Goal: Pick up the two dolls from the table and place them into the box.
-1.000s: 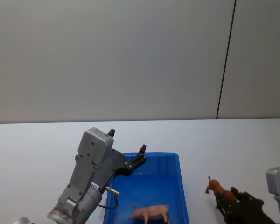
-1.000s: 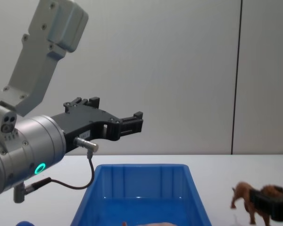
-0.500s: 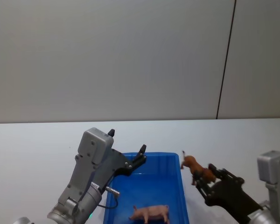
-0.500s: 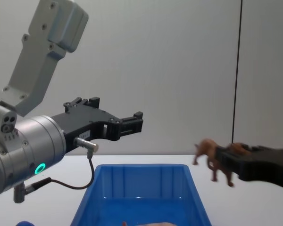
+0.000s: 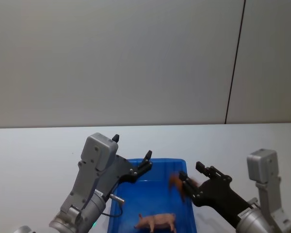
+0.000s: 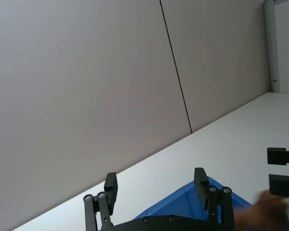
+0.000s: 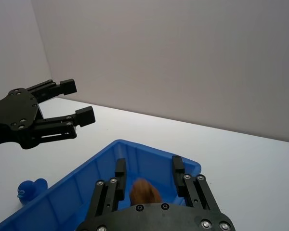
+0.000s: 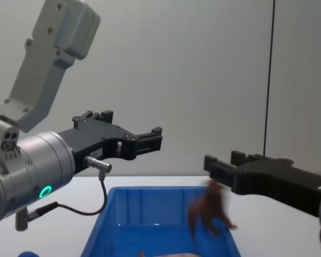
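Head view, box (image 5: 157, 160) at 6 o'clock on the white table (image 5: 34, 150), long axis running away from me. Grey wall behind, one dark vertical seam (image 5: 235, 63) up at 1 o'clock.

Left gripper (image 5: 132, 146) hangs above the box's 10 o'clock corner, fingers spread wide, nothing between them. Its arm comes in from 7 o'clock and covers the box's near left wall, so I can't read that side of the bin.

Right gripper (image 5: 190, 171) reaches in from 4 o'clock and sits over the 3 o'clock rim. On the right wrist camera its fingers (image 7: 119, 169) are well apart and pinch nothing.

Brown lion (image 8: 208, 210) is a blur just under those spread fingers, inside the box's outline toward the 3 o'clock wall. I see no finger touching it. Whether it touches the floor of the bin, I cannot tell.

Pink pig (image 5: 156, 222) lies on the box floor at the 6 o'clock end, standing on its legs, side-on to me, apart from the lion. The chest camera catches only a sliver of it at the frame's lower edge.

The two grippers face each other across the bin, well apart. A small blue object (image 7: 30, 188) sits on the table just outside the box on the left arm's side; too little of it shows to name it.
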Robot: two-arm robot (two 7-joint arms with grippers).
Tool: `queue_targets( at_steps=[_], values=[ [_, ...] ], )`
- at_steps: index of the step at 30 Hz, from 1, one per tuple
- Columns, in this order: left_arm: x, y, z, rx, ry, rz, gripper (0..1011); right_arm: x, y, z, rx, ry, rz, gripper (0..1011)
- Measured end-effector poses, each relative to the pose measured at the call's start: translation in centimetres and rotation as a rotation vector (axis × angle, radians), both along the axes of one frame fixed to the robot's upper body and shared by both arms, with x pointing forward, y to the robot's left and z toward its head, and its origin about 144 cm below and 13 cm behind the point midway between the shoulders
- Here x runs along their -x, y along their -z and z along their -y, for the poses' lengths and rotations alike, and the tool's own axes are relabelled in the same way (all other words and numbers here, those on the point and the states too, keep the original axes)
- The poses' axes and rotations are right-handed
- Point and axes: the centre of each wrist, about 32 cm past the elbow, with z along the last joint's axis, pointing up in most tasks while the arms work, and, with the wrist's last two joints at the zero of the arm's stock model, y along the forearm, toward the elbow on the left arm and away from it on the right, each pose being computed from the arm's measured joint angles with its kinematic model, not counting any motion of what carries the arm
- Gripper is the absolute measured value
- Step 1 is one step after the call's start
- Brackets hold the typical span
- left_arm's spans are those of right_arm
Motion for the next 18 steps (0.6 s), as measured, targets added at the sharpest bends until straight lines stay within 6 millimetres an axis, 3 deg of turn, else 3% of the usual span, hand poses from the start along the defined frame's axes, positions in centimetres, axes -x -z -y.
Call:
queue_targets(
  at_steps=[7,18],
  values=[
    [0.00,0.00,0.00,0.000,0.000,0.000,1001,-1.02,0.54,-0.63,-0.002,-0.009,-0.005,744],
    [0.00,0.00,0.00,0.000,0.000,0.000,1001,-1.09,0.88,-0.64,-0.015,0.015,-0.005,1001]
  ],
)
